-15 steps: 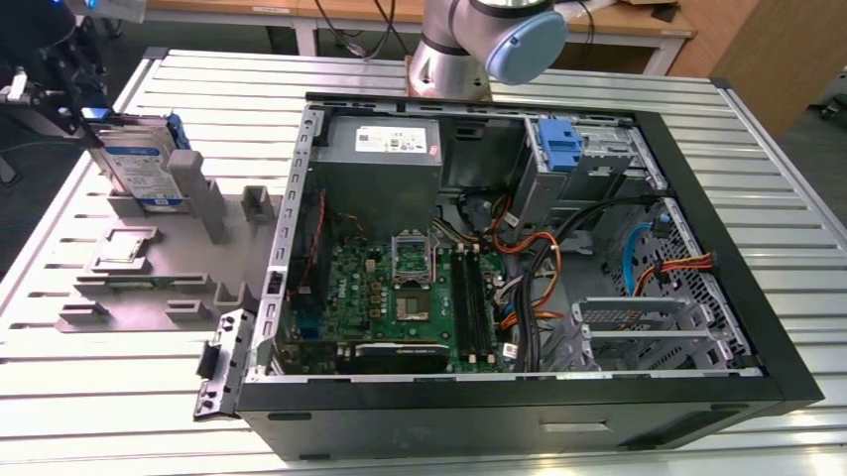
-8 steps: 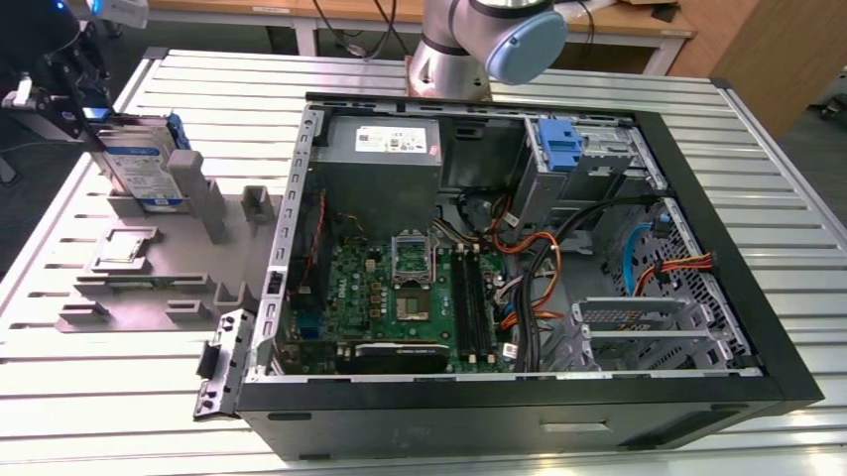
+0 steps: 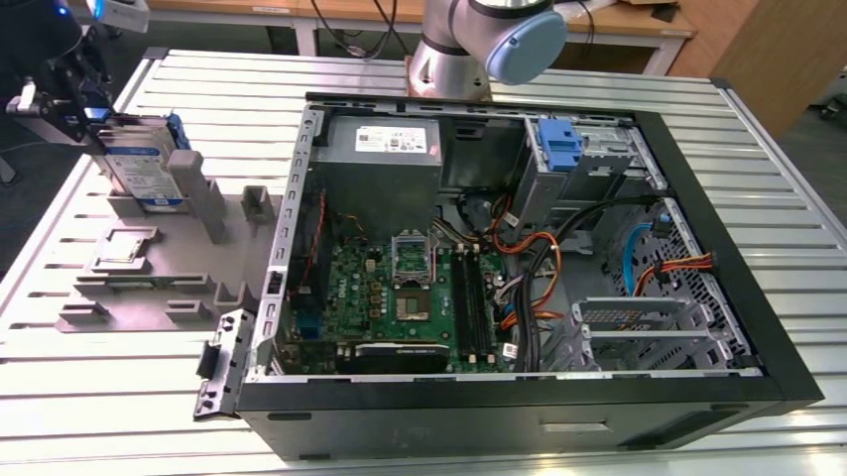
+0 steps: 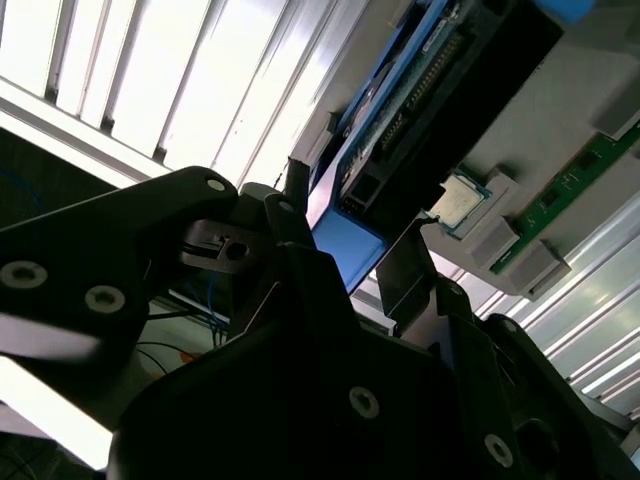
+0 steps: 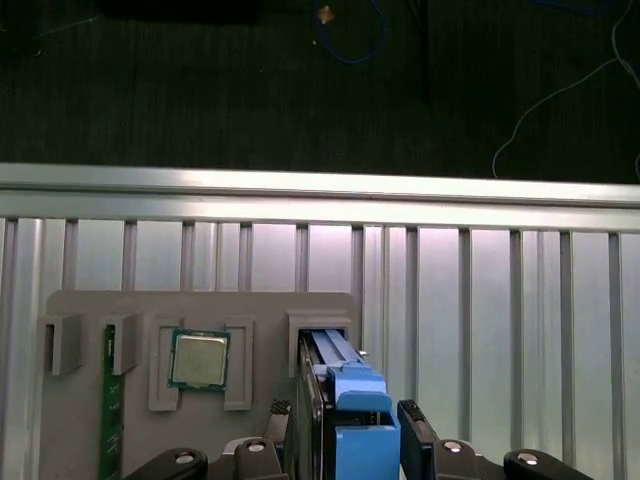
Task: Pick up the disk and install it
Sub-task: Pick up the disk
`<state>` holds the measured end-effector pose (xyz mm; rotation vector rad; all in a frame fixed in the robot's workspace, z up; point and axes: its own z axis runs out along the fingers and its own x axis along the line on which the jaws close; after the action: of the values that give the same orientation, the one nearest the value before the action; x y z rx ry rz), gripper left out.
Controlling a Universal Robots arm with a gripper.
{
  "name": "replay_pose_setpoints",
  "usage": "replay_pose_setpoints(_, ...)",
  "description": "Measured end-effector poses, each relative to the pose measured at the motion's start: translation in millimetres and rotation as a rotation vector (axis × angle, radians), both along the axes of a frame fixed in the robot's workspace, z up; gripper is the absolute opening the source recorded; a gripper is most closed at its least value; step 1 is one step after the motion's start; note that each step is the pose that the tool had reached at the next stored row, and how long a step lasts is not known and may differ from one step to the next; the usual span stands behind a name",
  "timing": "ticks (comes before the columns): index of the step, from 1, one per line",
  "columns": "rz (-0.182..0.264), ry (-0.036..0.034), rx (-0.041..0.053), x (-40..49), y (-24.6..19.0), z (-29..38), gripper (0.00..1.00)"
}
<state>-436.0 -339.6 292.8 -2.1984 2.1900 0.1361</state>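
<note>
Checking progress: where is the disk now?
On the exterior view's left, the disk stands upright in the grey holder beside the computer case.

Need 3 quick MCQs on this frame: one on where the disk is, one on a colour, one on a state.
1. Where is the disk?
A. In a drive bay
B. In the grey holder, on the exterior view's left of the case
C. Flat on the motherboard

2. What colour is its carrier?
A. Red
B. Blue
C. Yellow

3. How does the disk sit?
A. Standing on edge
B. Lying flat on the table
C. Tipped over against the case

Answers:
1 B: in the exterior view the disk sits in the holder, apart from the case.
2 B: the carrier is bright blue in both wrist views.
3 A: in the exterior view it stands upright in a slot of the holder.
</note>
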Motion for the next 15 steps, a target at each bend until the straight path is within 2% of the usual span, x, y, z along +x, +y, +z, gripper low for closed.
replay_pose_setpoints(15, -0.002, 0.0003, -0.0002, 0.0, 3.1, -2.8, 0.53)
